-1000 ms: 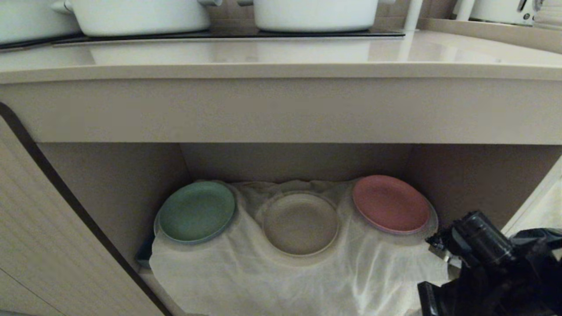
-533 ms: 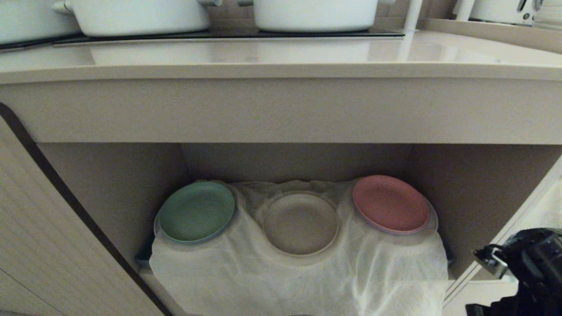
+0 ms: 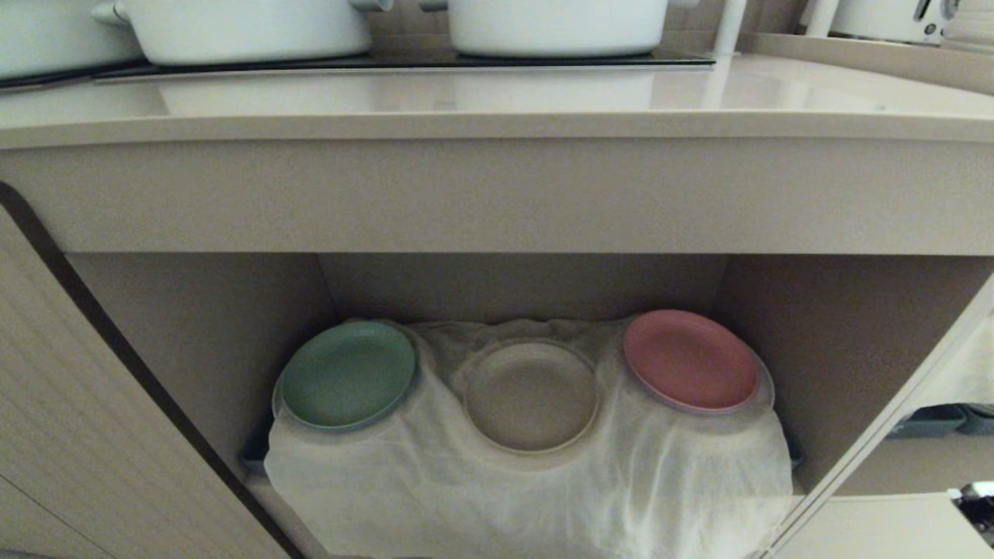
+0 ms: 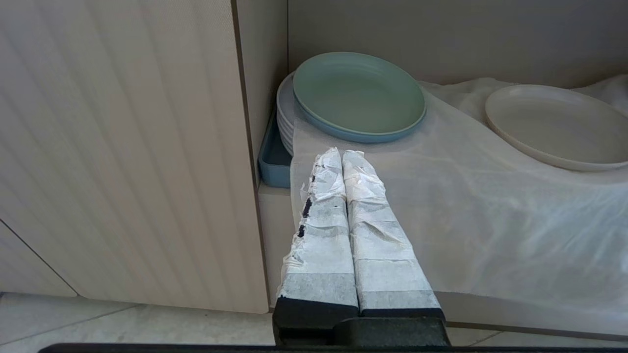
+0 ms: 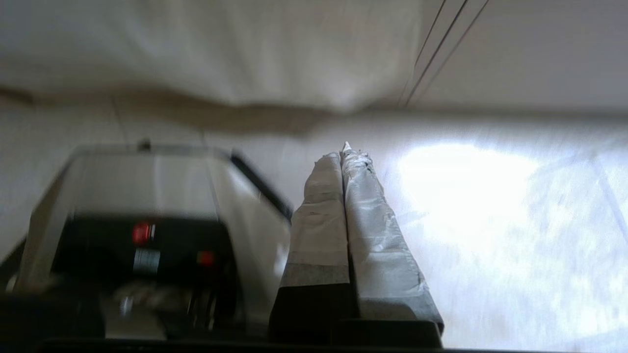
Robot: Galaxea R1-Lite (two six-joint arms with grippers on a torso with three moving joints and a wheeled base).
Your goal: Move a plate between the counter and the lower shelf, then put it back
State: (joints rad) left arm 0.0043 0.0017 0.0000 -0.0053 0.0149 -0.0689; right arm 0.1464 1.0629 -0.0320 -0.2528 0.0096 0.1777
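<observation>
Beige-cream, matte and round, the plate (image 3: 532,396) is lying flat, face up, on the wrinkled white cloth (image 3: 497,497) lining the lower shelf (image 3: 823,341); being round, it is showing no long axis. It is sitting between a pale green plate (image 3: 347,375) to my left and a pink plate (image 3: 690,360) to my right, apart from both. Above, the smooth beige counter (image 3: 497,124) is carrying three white pots (image 3: 248,27) on its black hob panel (image 3: 388,60).

My left gripper (image 4: 342,156) is hanging low in front of the shelf, its taped fingers (image 4: 365,196) pressed together on nothing, tips near the green plate's stack. My right gripper (image 5: 345,156) is pointing down over pale floor (image 5: 490,220), fingers together, holding nothing.
</observation>
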